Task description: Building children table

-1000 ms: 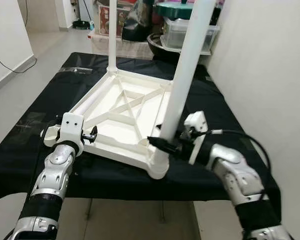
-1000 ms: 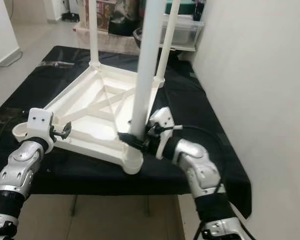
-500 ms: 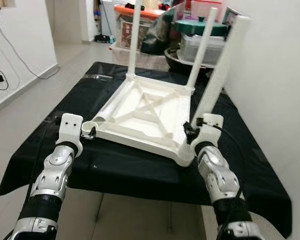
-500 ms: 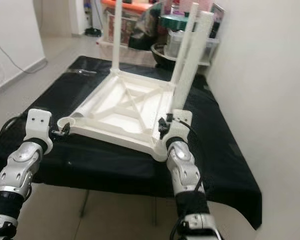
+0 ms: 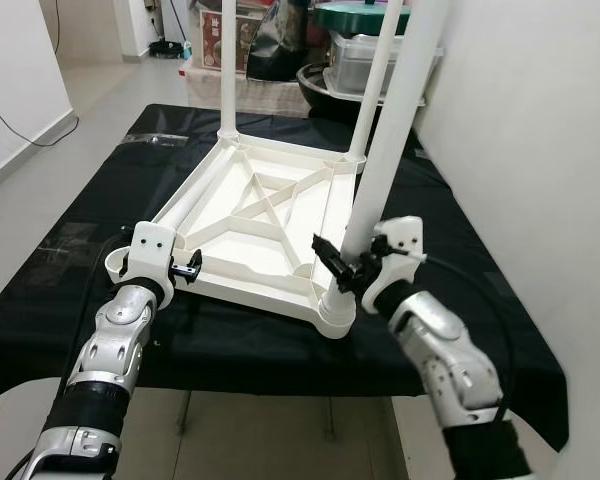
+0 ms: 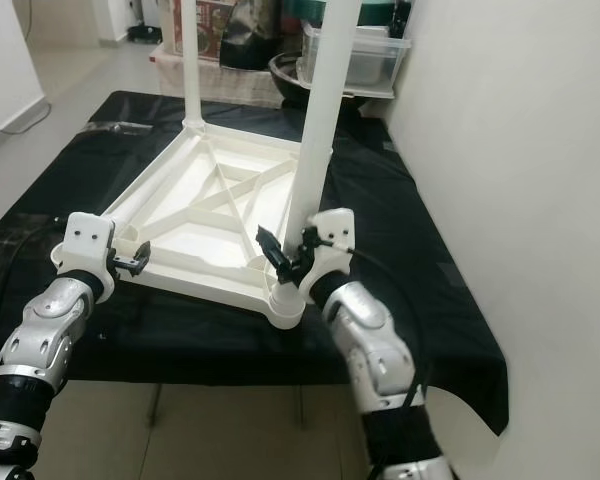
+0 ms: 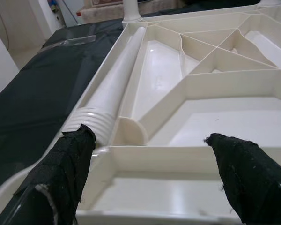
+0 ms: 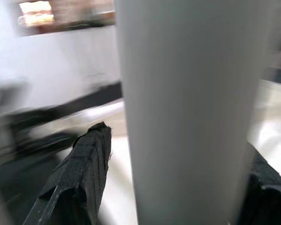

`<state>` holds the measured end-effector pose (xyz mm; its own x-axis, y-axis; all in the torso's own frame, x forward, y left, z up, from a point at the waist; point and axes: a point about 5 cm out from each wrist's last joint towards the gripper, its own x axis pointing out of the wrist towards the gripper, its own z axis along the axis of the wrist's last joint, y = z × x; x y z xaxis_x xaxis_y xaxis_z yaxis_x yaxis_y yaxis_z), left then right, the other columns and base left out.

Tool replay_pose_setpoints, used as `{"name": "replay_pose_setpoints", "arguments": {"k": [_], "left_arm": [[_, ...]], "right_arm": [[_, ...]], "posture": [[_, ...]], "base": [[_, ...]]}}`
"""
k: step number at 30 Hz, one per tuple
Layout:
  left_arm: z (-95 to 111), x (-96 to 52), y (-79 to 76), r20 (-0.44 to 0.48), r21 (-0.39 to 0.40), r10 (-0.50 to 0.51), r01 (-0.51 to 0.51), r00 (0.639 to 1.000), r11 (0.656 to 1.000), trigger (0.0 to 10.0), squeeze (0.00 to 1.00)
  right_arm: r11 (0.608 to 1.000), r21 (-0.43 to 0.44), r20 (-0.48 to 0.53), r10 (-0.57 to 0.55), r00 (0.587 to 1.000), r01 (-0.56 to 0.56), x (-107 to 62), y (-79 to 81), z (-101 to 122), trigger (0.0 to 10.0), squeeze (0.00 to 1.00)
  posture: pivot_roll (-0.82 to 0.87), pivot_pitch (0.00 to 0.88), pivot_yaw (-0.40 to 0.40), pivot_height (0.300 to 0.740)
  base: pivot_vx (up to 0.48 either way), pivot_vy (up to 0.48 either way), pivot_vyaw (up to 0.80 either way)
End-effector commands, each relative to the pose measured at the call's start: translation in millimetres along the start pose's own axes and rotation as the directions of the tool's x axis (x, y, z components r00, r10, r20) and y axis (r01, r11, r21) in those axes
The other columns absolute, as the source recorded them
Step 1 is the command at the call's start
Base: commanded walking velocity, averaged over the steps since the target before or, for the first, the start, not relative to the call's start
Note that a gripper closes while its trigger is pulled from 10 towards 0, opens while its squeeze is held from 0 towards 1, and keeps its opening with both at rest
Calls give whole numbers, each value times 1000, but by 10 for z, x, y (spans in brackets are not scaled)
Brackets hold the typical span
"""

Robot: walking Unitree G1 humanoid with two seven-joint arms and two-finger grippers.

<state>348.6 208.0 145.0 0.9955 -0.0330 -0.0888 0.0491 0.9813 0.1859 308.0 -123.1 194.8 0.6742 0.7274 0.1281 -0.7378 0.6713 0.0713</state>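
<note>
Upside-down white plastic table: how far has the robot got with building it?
Done: the white far-left leg and far-right leg stand in their corners. In hand: the right gripper straddles the near-right leg, upright in its socket. Left: the fourth leg lies loose inside the tabletop, before the open left gripper, its socket empty.

A white tabletop lies upside down on a black cloth, ribs up. A near leg stands upright in the front corner socket, and a far leg rises from the back corner. The right gripper is at the base of the near leg, its black fingers spread on either side of it. The left gripper sits at the tabletop's near left corner, fingers parted at the rim. Storage bins stand behind, beside a white wall.
</note>
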Motion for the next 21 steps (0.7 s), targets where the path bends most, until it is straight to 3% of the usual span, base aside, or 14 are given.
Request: {"name": "replay_pose_setpoints", "arguments": {"k": [1, 3, 4, 5, 9, 10, 11, 12, 13, 15, 18, 19, 20, 21], "left_arm": [[11, 16, 8, 0, 16, -4, 4, 1000, 1000, 10000, 0], [16, 18, 24, 2, 17, -1, 1, 1000, 1000, 10000, 0], [9, 15, 47, 0, 17, 10, -10, 1000, 1000, 10000, 0], [-3, 5, 52, -1, 16, 15, -15, 1000, 1000, 10000, 0], [-26, -32, 33, -4, 12, 14, -14, 1000, 1000, 10000, 0], [-33, -54, 36, -5, 12, 12, -12, 1000, 1000, 10000, 0], [-33, -54, 36, -5, 12, 12, -12, 1000, 1000, 10000, 0], [-49, -65, 50, -10, 16, 14, -14, 1000, 1000, 10000, 0], [-49, -65, 50, -10, 16, 14, -14, 1000, 1000, 10000, 0], [-52, -51, 76, -17, 21, 16, -16, 1000, 1000, 10000, 0], [-29, -33, 77, -13, 25, 11, -11, 1000, 1000, 10000, 0], [-5, -14, 76, -9, 26, 8, -8, 1000, 1000, 10000, 0], [9, -3, 76, -6, 26, 6, -6, 1000, 1000, 10000, 0], [8, 8, 56, -6, 24, 4, -4, 1000, 1000, 10000, 0]], "right_arm": [[982, 37, 5, 184, 983, -184, 40, 176, 4, 10000, 0], [974, 43, -11, 225, 974, -224, 36, 211, -6, 10000, 0], [970, 21, -47, 244, 969, -243, 54, 231, -66, 8000, 0], [976, 9, -89, 215, 972, -215, 106, 221, -169, 0, 0], [994, 2, -174, -111, 978, 113, 273, 3, -399, 0, 0], [913, 0, -223, -397, 890, 407, 281, -197, -511, 0, 0], [913, 0, -223, -397, 890, 407, 281, -197, -511, 0, 0], [795, 0, -254, -587, 769, 607, 196, -328, -607, 0, 0], [795, 0, -254, -587, 769, 607, 196, -328, -607, 0, 0], [599, 7, -285, -766, 576, 801, 16, -372, -716, 0, 0], [589, 25, -281, -772, 571, 808, -15, -284, -712, 0, 0], [622, 44, -275, -745, 608, 782, -3, -151, -679, 4039, 0], [653, 57, -269, -718, 642, 755, 10, -57, -651, 10000, 0], [704, 47, -221, -684, 695, 708, 17, 20, -538, 10000, 0]], "posture": [[139, 0, -97, 740], [141, 0, -100, 740], [150, 0, -106, 740], [157, 0, -109, 740], [168, 0, -111, 740], [167, 0, -106, 740], [167, 0, -106, 740], [168, 0, -103, 740], [168, 0, -103, 740], [158, 0, -93, 740], [152, 0, -88, 740], [145, 0, -83, 740], [145, 0, -83, 740], [129, 0, -76, 740]], "base": [[0, 0, 0], [0, 0, 0], [0, 0, 0], [0, 0, 0], [0, 0, 0], [0, 0, 0], [0, 0, 0], [0, 0, 0], [0, 0, 0], [0, 0, 0], [0, 0, 0], [0, 0, 0], [0, 0, 0], [0, 0, 0]]}}
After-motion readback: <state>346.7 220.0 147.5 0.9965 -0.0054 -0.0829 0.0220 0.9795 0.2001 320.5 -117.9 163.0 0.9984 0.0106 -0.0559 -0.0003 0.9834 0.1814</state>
